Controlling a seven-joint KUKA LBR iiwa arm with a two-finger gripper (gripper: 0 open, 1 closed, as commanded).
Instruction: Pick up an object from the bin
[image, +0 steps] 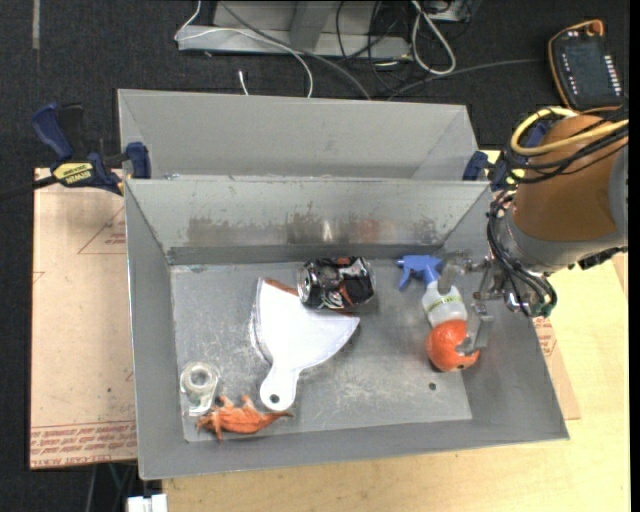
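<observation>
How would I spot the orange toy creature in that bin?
Look to the lower left corner of the grey bin. There, just past the handle of the white paddle and beside a small roll of clear tape, lies the orange toy creature. It alone is orange and leggy; its neighbours are see-through and white.

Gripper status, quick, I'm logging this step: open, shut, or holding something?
Gripper: cannot be told; it is at the orange ball beside the spray bottle.
</observation>
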